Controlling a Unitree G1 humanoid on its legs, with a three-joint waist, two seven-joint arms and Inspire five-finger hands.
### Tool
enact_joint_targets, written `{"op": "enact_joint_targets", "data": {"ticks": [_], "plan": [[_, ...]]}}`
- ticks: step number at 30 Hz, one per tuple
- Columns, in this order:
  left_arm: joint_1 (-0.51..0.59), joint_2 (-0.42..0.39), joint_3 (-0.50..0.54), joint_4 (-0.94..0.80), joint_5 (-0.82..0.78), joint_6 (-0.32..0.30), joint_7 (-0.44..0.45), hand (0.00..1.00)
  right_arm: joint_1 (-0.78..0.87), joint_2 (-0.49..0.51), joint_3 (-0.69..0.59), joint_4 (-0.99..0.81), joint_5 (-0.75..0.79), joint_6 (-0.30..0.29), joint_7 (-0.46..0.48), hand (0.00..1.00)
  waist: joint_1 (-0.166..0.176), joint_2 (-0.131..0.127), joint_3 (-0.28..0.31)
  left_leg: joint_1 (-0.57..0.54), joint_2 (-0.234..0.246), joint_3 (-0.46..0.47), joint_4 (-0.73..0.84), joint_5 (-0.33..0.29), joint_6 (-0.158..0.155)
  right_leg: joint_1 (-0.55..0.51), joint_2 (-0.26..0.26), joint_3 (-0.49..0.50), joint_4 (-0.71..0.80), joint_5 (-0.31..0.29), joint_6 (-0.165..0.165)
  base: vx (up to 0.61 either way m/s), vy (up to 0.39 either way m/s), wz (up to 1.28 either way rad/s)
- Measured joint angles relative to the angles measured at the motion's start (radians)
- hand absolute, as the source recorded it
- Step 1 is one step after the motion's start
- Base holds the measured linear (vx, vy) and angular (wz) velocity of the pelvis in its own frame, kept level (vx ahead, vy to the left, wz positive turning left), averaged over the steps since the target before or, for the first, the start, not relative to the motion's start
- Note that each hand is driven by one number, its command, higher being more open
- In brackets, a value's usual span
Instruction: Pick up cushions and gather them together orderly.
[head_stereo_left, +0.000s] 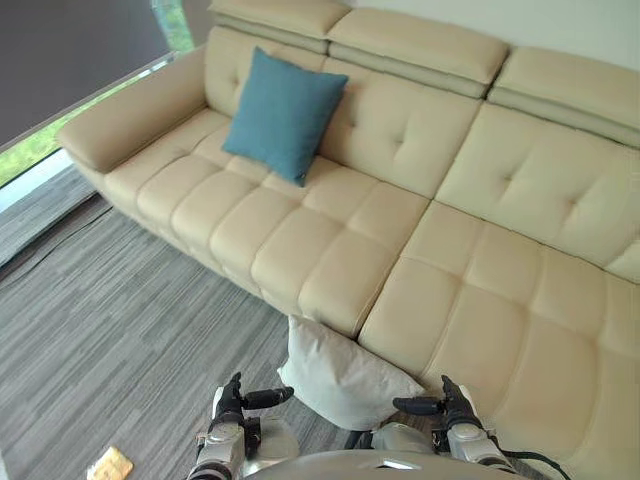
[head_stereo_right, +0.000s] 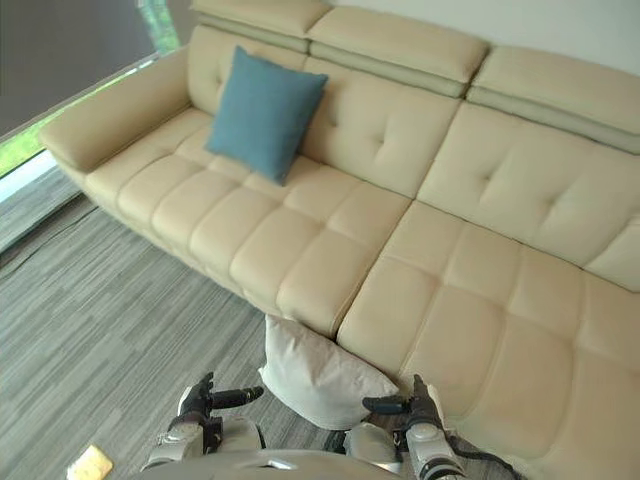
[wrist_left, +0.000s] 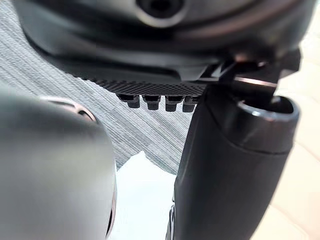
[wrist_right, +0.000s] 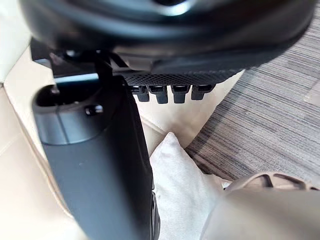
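Fingers (wrist_left: 152, 103) of the left hand (head_stereo_left: 232, 402) are seen held straight in a row and released, with the thumb stretched out toward the middle; nothing is grasped by them. Fingers (wrist_right: 161, 95) of the right hand (head_stereo_left: 452, 405) are likewise held straight and relaxed, the thumb pointed inward toward the other hand, and nothing is held. Both hands are raised low at the near edge of the eye views, one to each side of a white cushion (head_stereo_left: 345, 380); whether either thumb touches it cannot be told.

That white cushion is found on the floor (head_stereo_left: 120, 330), a grey striped carpet, propped at a tilt against the front of a beige sofa (head_stereo_left: 500, 300), just below the seam where two seat sections meet; one of its corners points up along the sofa's front. A blue cushion (head_stereo_left: 285, 112) is set upright on the sofa's left seat, leaned against the tufted backrest, well apart from the white one. A small yellowish object (head_stereo_left: 110, 465) is seen on the carpet near the left hand; what it is cannot be made out. A dark blind (head_stereo_left: 70, 50) is seen beyond the sofa's left armrest.
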Motion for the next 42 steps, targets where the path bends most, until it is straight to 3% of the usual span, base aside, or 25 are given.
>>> {"op": "enact_joint_targets", "data": {"ticks": [1,2,3,7,14,18,20,22,23,24,25,27,31,38,42], "plan": [[0.0,-0.001,0.0,0.0,0.0,0.0,0.001,1.0,0.001,-0.001,0.0,0.0,0.0,0.0,-0.001,1.0,0.0,0.002,-0.001,0.0,-0.008,-0.016,-0.018,0.004,-0.002,-0.002,0.0,0.009,0.006,-0.002,0.006,0.05,0.164,-0.96],[0.002,-0.008,-0.002,0.001,0.0,-0.001,0.005,1.0,0.003,-0.007,-0.003,-0.006,0.002,0.0,-0.002,1.0,0.0,0.019,-0.004,0.003,-0.022,-0.074,-0.098,0.107,-0.014,-0.01,0.01,0.052,0.043,-0.021,0.038,0.07,0.208,-0.86],[0.0,-0.011,0.0,0.003,-0.01,0.001,0.007,1.0,0.005,-0.002,-0.017,-0.007,0.002,-0.001,-0.005,1.0,0.002,0.011,-0.002,0.015,-0.028,-0.049,-0.077,0.122,0.007,-0.016,0.002,0.092,0.075,-0.039,0.066,0.06,0.178,-0.95],[0.003,-0.007,0.0,0.005,-0.011,0.002,0.007,1.0,0.023,0.031,-0.019,-0.028,0.002,-0.002,-0.004,1.0,0.0,-0.019,-0.022,0.046,-0.043,0.02,-0.1,0.109,0.023,-0.026,-0.025,0.149,0.061,-0.032,0.09,0.08,0.137,-0.44],[0.015,-0.021,-0.006,0.024,-0.01,0.001,0.005,1.0,0.025,0.041,-0.019,-0.025,0.0,-0.004,0.0,1.0,0.0,0.016,-0.042,0.147,-0.041,0.147,-0.188,0.107,0.034,-0.031,-0.012,0.272,0.045,-0.016,0.117,0.03,0.04,-0.52],[0.014,-0.019,-0.013,0.03,-0.01,0.001,0.003,1.0,0.014,0.04,-0.017,-0.021,0.0,-0.001,-0.001,1.0,-0.001,0.015,-0.043,0.165,-0.032,0.227,-0.222,0.112,0.042,-0.077,0.009,0.338,0.056,0.003,0.148,0.0,0.007,-0.64],[0.011,-0.012,-0.021,0.031,-0.01,0.0,0.004,1.0,0.001,0.035,0.005,-0.013,-0.001,0.0,-0.002,1.0,-0.003,0.007,-0.039,0.169,-0.02,0.279,-0.231,0.118,0.047,-0.109,0.002,0.285,0.075,0.02,0.166,-0.02,-0.026,-0.6],[0.009,-0.011,-0.022,0.032,-0.01,0.001,0.004,1.0,-0.003,0.036,0.009,-0.016,0.0,-0.002,-0.003,1.0,-0.01,0.003,-0.037,0.161,-0.017,0.287,-0.234,0.125,0.055,-0.114,-0.011,0.23,0.077,0.019,0.157,-0.06,-0.054,-0.18],[0.01,-0.007,-0.033,0.026,-0.01,0.0,0.005,1.0,-0.01,0.036,0.01,-0.016,-0.001,-0.002,-0.003,1.0,-0.012,-0.009,-0.036,0.151,-0.015,0.293,-0.241,0.132,0.052,-0.136,-0.057,0.113,0.184,-0.031,0.115,-0.07,-0.101,0.08],[0.016,0.007,-0.044,0.02,-0.016,0.0,0.007,1.0,-0.005,0.037,0.025,-0.001,-0.001,-0.006,-0.004,1.0,-0.005,-0.024,-0.042,0.151,-0.024,0.296,-0.244,0.136,0.048,-0.133,-0.092,0.042,0.224,-0.03,0.119,-0.06,-0.181,0.03],[0.011,0.017,-0.043,0.015,-0.018,0.0,0.013,1.0,-0.002,0.038,0.034,0.017,-0.002,-0.007,-0.003,1.0,0.015,-0.049,-0.047,0.149,-0.034,0.291,-0.249,0.143,0.037,-0.104,-0.085,0.035,0.144,-0.035,0.113,0.01,-0.154,-0.1],[0.0,0.009,-0.04,-0.002,-0.021,-0.002,0.021,1.0,-0.02,0.029,0.033,0.022,-0.001,-0.007,-0.007,1.0,0.03,-0.032,-0.04,0.101,-0.008,0.278,-0.267,0.18,0.028,-0.107,-0.031,0.026,0.044,0.018,0.071,-0.02,-0.154,-0.01],[-0.041,0.001,-0.04,-0.021,-0.034,0.0,0.026,1.0,-0.047,0.028,0.027,0.002,0.033,-0.005,-0.04,1.0,0.028,-0.019,0.029,0.009,0.024,0.236,-0.273,0.233,0.004,-0.17,0.003,-0.024,0.019,0.055,0.041,-0.05,-0.154,0.21],[-0.052,-0.019,-0.035,-0.087,-0.034,-0.012,0.044,1.0,-0.032,0.022,0.036,-0.081,0.038,-0.012,-0.071,1.0,0.027,-0.003,0.079,-0.076,0.049,0.172,-0.165,0.235,-0.004,-0.19,-0.008,-0.092,0.07,0.047,0.03,-0.07,-0.084,0.27],[-0.077,-0.02,-0.037,-0.096,-0.034,-0.013,0.056,1.0,-0.045,0.026,0.072,-0.089,0.04,-0.016,-0.074,1.0,0.029,-0.009,0.095,-0.155,0.056,0.143,-0.026,0.168,0.018,-0.246,-0.043,-0.099,0.182,-0.011,0.015,-0.16,0.008,0.11]]}}
